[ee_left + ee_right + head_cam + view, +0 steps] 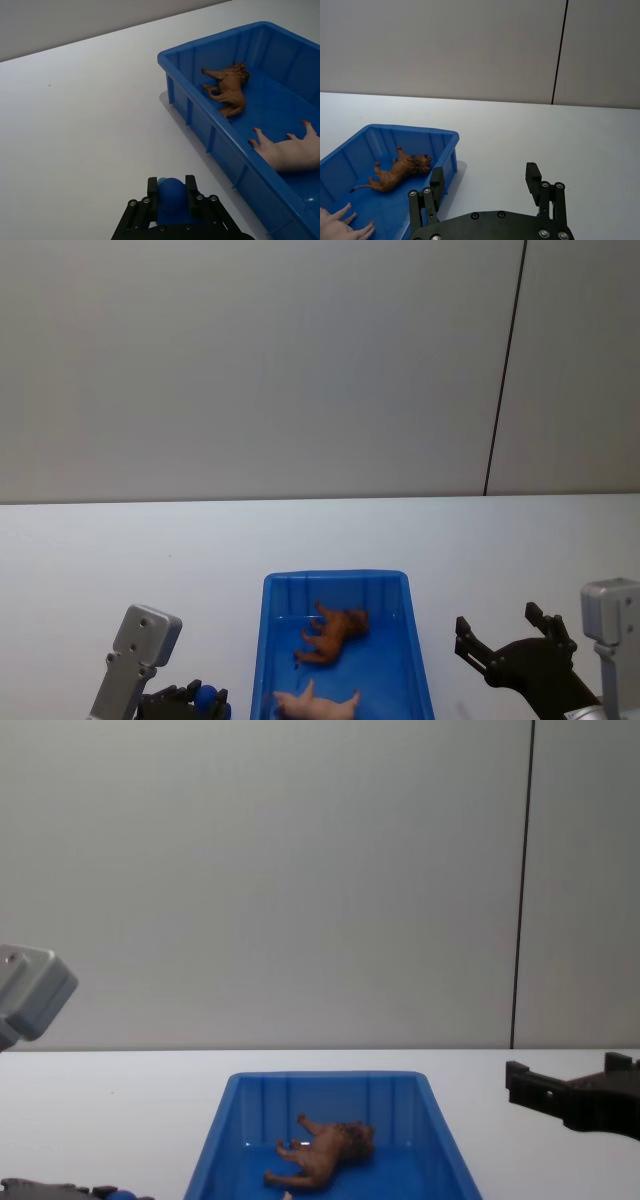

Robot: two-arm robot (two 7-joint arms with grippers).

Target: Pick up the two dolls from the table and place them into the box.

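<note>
Both dolls lie inside the blue box (268,640): the reddish-brown maned doll (334,632) toward the far end, the pale pink doll (315,704) nearer me. The left wrist view shows the brown doll (228,89) and the pink doll (292,150) on the floor of the box (210,135); the right wrist view shows the brown doll (400,172), the chest view too (322,1152). My left gripper (200,700) sits left of the box, shut on a dark blue ball (171,199). My right gripper (503,632) hovers open to the box's right, holding nothing.
The white table (120,560) spreads wide to the left of the box and beyond it, and to the right (580,140). A grey wall with a dark vertical seam (505,370) stands behind the table's far edge.
</note>
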